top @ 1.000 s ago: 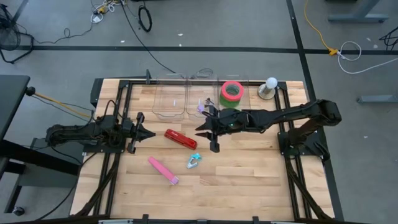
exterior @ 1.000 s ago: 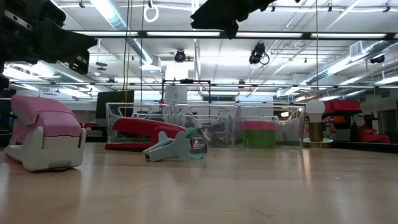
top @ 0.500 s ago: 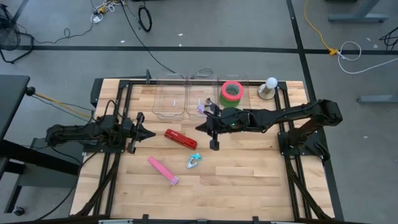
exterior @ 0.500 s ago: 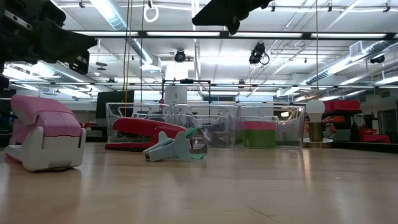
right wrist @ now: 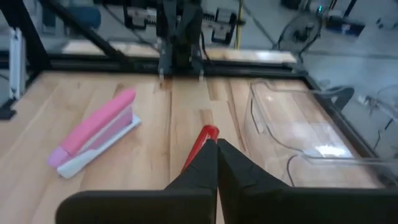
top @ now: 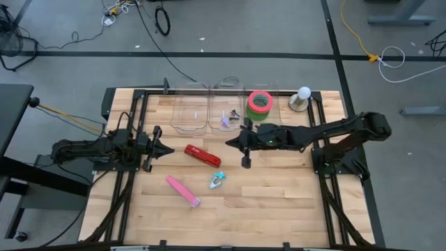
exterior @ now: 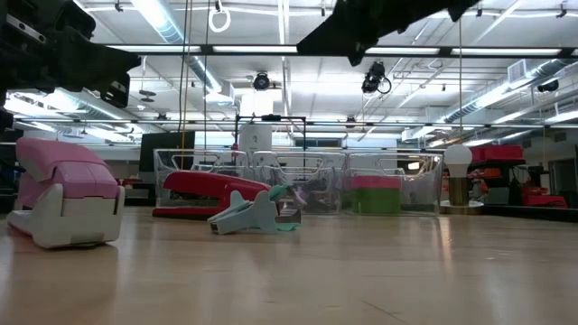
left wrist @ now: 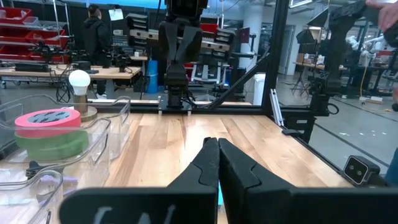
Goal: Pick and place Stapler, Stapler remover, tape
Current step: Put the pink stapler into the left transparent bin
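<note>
I see the right gripper [top: 228,143] now drawn back right, its fingers pressed together, empty; left gripper [top: 169,150] fingers pressed together too. Glossy red stapler [top: 202,155] lies flat on the wooden bench [top: 279,202].

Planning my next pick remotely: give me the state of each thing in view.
Left gripper: shut, empty.
Right gripper: shut, empty, above the table.
Red stapler: lying on table.
Pink stapler: lying on table.
Staple remover: on table.
Tape rolls: stacked in clear bin, red on green.
</note>
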Controlling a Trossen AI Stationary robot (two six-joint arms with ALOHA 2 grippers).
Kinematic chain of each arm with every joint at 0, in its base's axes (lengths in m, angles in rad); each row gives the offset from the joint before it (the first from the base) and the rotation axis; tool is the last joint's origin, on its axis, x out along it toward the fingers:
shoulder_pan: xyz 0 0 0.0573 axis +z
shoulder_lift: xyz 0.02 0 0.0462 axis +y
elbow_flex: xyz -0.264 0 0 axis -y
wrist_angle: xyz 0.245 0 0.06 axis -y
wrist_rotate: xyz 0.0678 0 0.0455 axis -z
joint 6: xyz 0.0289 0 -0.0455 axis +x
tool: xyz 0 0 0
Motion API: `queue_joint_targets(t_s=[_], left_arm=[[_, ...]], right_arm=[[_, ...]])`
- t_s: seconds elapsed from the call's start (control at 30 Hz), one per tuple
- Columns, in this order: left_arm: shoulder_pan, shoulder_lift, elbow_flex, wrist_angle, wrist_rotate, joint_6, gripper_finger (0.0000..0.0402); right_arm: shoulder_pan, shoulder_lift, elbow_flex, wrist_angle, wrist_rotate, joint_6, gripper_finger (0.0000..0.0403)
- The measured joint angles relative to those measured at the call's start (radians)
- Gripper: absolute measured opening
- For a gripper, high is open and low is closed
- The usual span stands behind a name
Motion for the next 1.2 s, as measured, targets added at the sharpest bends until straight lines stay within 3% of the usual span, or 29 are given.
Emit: queue_joint_targets(t_s=[0.3, 0.87, 1.2], left_arm=[[0.000, 0.000, 0.000, -0.004, 0.000, 0.000, 0.0003], [0.000, 0.000, 0.000, -0.015, 0.000, 0.000, 0.0003], [0.000, 0.000, 0.000, -0.016, 0.000, 0.000, 0.0003]], right_arm=[[0.000, -0.174, -0.295, 0.241, -0.098, 0.072, 0.0002], [-0.019, -0.585, -0.724, 0.302, -0.133, 0.166, 0.0002], [-0.019, -0.779, -0.872, 0.319, -0.142, 0.163, 0.0002]])
